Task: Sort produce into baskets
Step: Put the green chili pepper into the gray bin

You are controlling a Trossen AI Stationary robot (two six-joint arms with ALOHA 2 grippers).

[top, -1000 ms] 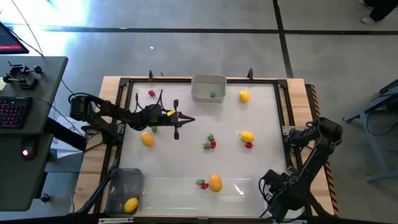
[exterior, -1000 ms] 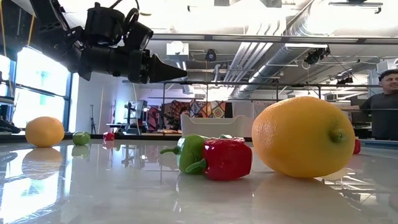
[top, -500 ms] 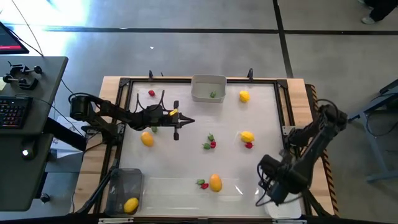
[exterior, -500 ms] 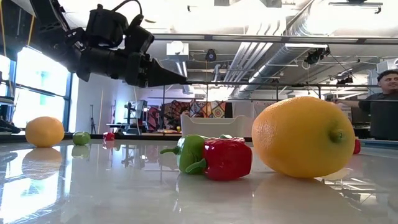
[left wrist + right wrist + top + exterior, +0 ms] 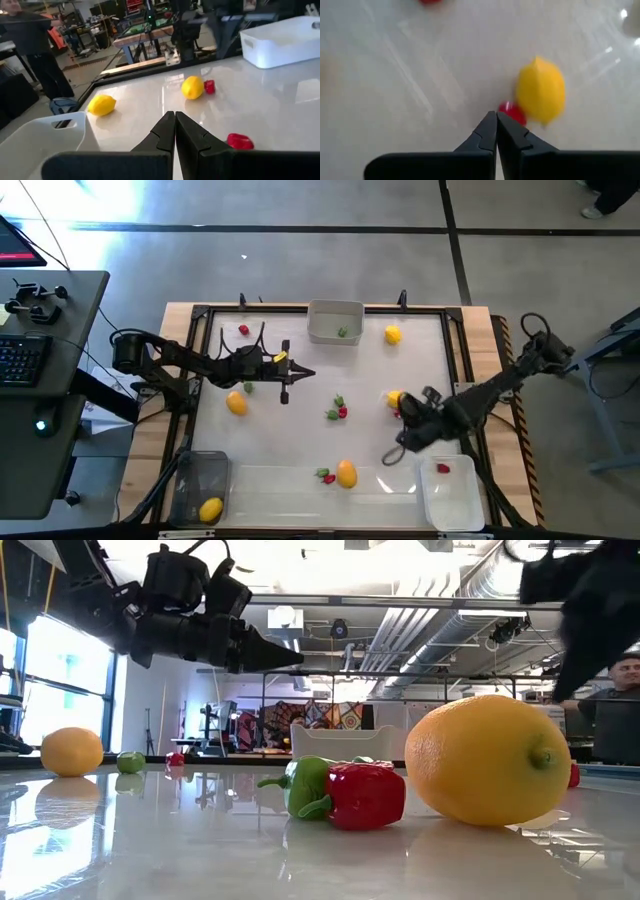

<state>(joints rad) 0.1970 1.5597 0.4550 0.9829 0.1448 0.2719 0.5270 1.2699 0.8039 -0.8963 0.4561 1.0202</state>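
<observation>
High view: a lemon [image 5: 397, 398] with a red piece [image 5: 400, 413] touching it lies toward the right edge of the table [image 5: 300, 440], and the right gripper [image 5: 392, 457] has swung in from the near right corner to hang just beside them, where half a second ago its arm was folded over that corner. In the right wrist view its fingers [image 5: 490, 131] are pressed together, empty, pointing at that lemon and red piece. With the arm moved off, the white basket [image 5: 452, 498] at the near right corner now shows, a red piece [image 5: 442, 468] inside it. The other produce has not moved: a lemon [image 5: 346, 473] with red and green pieces near the front edge, two green pieces and a red one [image 5: 336, 410] at mid-table, a lemon [image 5: 392, 334] by the far edge, a lemon [image 5: 236, 404] toward the left. The grey basket [image 5: 335, 322] at the far edge holds a green piece; the dark basket [image 5: 200, 485] at the near left corner holds a lemon. The left gripper [image 5: 307, 373] stays raised left of centre, fingers together and empty.
</observation>
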